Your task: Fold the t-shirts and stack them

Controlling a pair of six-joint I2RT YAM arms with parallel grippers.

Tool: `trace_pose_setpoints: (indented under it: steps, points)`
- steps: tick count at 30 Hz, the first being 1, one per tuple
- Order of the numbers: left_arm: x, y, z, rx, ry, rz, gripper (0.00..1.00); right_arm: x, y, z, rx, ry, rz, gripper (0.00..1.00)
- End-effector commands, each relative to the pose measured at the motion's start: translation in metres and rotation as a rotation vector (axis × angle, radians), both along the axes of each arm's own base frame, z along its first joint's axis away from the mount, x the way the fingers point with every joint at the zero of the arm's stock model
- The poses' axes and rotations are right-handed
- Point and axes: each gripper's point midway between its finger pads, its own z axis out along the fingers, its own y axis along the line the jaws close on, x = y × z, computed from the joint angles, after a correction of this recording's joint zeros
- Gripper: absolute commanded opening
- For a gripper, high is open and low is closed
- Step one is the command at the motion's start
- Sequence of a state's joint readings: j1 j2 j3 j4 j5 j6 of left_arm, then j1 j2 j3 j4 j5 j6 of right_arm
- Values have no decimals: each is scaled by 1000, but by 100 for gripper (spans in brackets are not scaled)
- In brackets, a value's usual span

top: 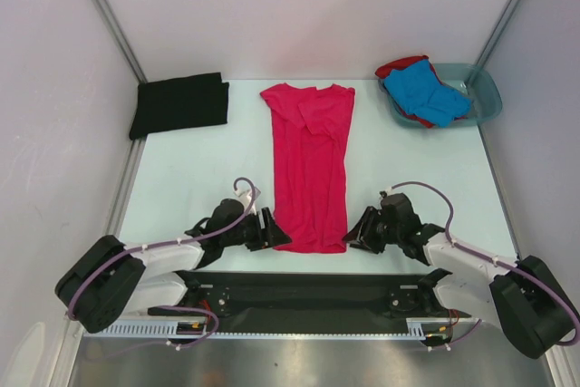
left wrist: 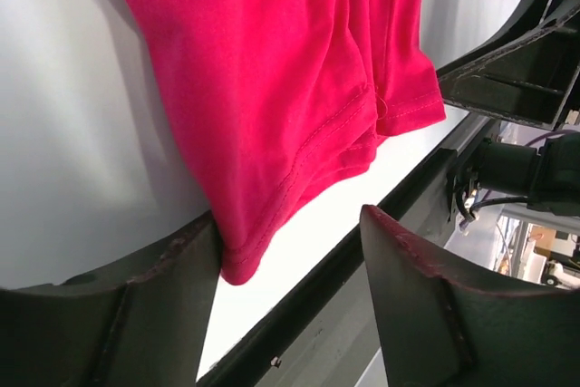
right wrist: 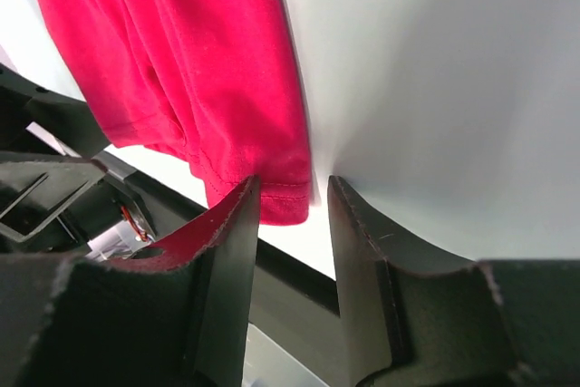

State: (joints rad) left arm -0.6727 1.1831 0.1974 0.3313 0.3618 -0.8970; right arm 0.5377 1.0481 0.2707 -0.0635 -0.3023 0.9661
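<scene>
left gripper (left wrist: 290,224): spread, pink t-shirt (left wrist: 272,88) corner against frame-left finger | right gripper (right wrist: 293,183): slightly parted, corner beside frame-left fingertip

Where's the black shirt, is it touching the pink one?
Apart. The top view shows the black shirt folded at the far left, with bare table between it and the pink shirt.

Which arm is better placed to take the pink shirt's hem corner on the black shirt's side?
Left. The left gripper, open, sits at that corner of the pink shirt; the right gripper is at the opposite corner.
</scene>
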Motion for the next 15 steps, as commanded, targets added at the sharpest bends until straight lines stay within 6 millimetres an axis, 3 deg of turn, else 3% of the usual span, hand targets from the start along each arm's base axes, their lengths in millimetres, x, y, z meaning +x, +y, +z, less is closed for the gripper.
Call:
trace_pose_setpoints:
  steps: [1,9,12,15]
  points:
    - [-27,33,-50,193,129,9,65,2,1,-4,2,-9,-6,41]
    - [-32,34,-57,204,155,-3,19,0,12,-10,70,12,10,40]
    - [-34,35,-58,204,157,-4,8,-2,11,-12,66,17,6,39]
    - [-36,36,-59,205,158,-10,0,-3,8,-12,52,18,3,23]
